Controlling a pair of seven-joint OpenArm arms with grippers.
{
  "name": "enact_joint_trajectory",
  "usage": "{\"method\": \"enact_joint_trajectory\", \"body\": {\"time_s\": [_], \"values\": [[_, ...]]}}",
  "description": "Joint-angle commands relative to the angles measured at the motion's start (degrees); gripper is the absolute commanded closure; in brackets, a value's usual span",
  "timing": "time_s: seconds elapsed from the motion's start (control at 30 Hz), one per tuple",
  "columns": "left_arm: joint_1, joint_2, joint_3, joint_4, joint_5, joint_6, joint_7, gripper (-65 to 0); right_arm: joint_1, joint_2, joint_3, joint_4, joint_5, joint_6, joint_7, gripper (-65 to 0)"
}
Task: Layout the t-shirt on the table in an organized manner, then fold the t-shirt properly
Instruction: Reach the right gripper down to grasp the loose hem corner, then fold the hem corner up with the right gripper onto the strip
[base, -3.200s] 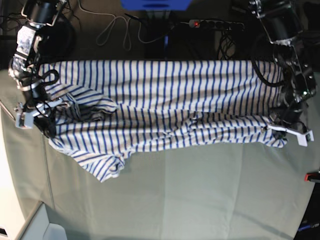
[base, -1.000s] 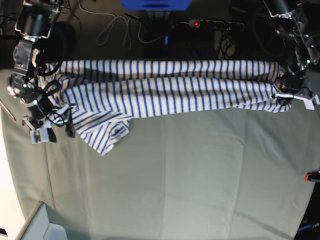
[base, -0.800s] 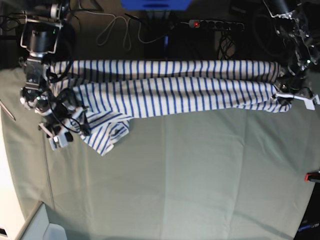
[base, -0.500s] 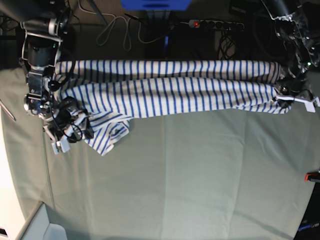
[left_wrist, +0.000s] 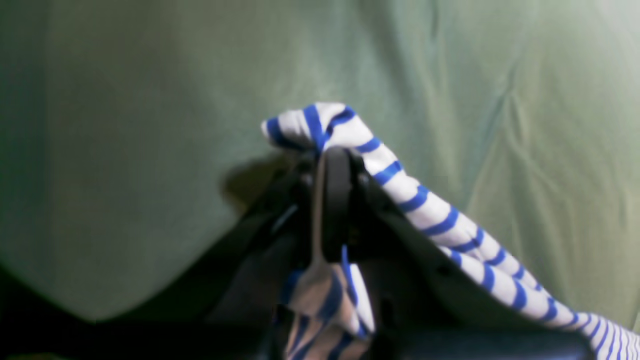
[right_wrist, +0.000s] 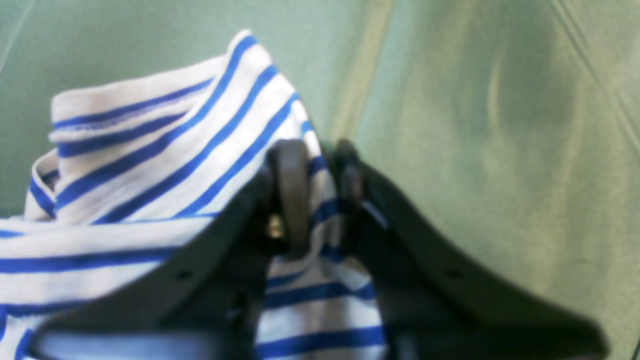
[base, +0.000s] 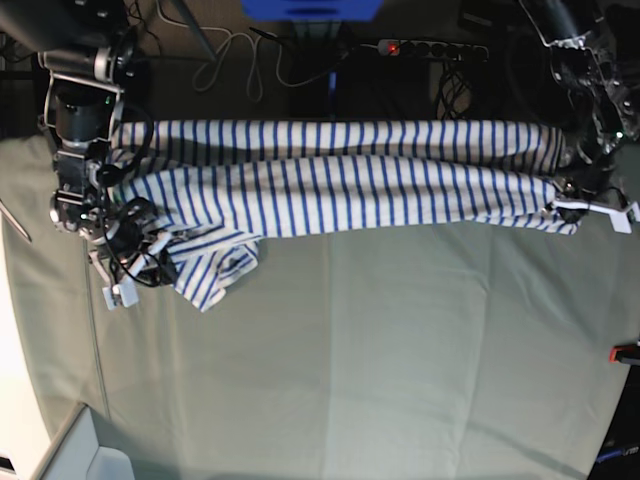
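The tabletop (base: 380, 380) lies bare across its whole near half in the base view, a wide stretch of pale green cloth where a claw could travel freely from side to side. The t-shirt (base: 350, 190) runs as a long striped band along the far edge, blocking that strip from one arm to the other, with a bunched sleeve jutting toward the open area near the right claw (base: 125, 270). The left claw (base: 590, 205) sits at the band's opposite end. Behind the far edge, cables (base: 235, 55) and a power strip (base: 430, 47) crowd the dark space. A red clamp (base: 625, 352) juts in at one side edge.
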Motion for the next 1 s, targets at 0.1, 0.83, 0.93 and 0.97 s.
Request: {"method": "enact_joint_trajectory", "body": {"time_s": [0.1,0.83,0.93,0.97], "values": [[-0.4,-0.9,-0.1,1.4,-0.5,-0.2,-1.4,0.0,-0.3,0.3,0.0,0.7,-0.3,0.4,-0.9,0.0],[-17.1,-1.1,8.8,0.9,-0.2,0.3,-1.4,0.0,9.2,0.5,0.2,18.4,0.2,0.4,-5.3,0.0],[-18.7,-1.1,9.7,0.9,-0.2,0.4,-1.4,0.0,10.0,0.4,0.3,18.4,0.2,0.4,-5.3,0.0],[-19.2,-1.1,9.7,0.9,-0.2,0.4,-1.4,0.0,10.1,0.3,0.4,18.4,0.2,0.4,-5.3,0.0]]}}
